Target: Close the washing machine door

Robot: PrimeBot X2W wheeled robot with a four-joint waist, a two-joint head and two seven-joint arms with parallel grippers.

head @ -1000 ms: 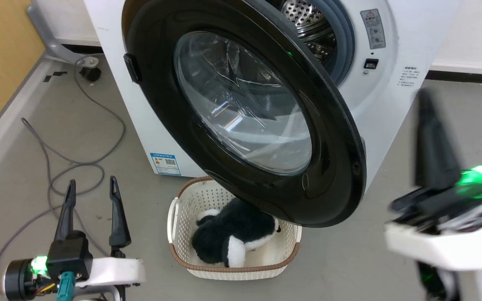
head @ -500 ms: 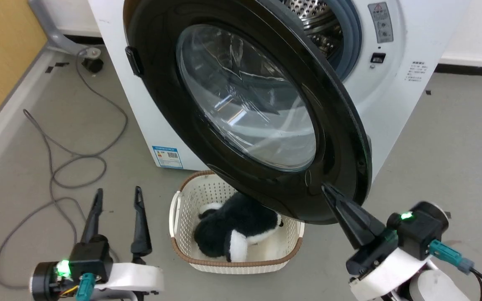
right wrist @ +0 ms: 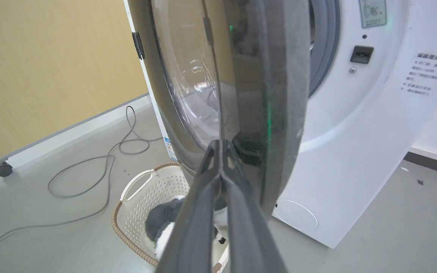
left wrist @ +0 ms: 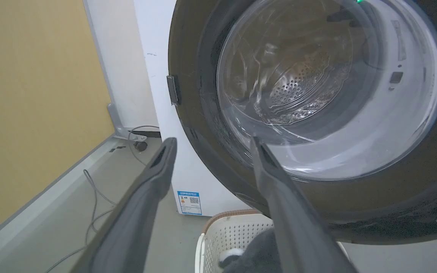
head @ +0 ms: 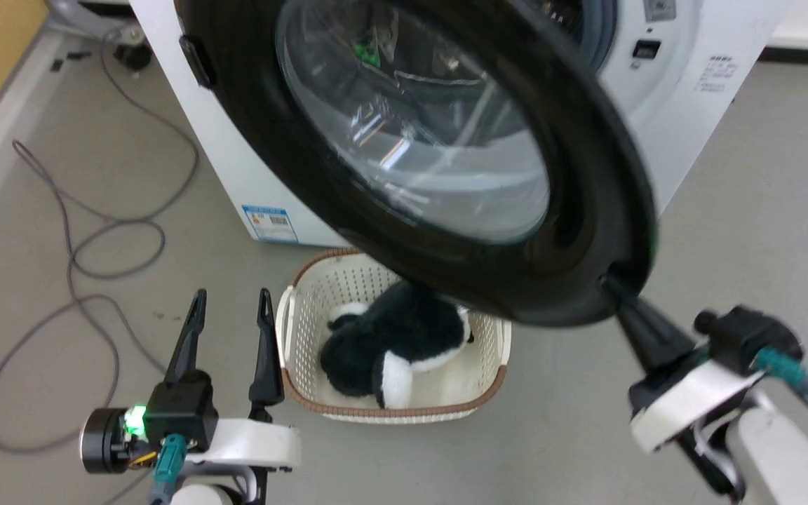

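Right pincer [head: 609, 283], newly against the glossy black washing machine door [head: 586, 175]

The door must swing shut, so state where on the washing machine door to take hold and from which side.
Take the black rim at the free edge of the washing machine door, opposite the hinge, from its outer face; that smooth round rim probably suits pushing. The shut right gripper touches there.

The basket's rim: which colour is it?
Brown; the basket itself is cream. The head view shows it best.
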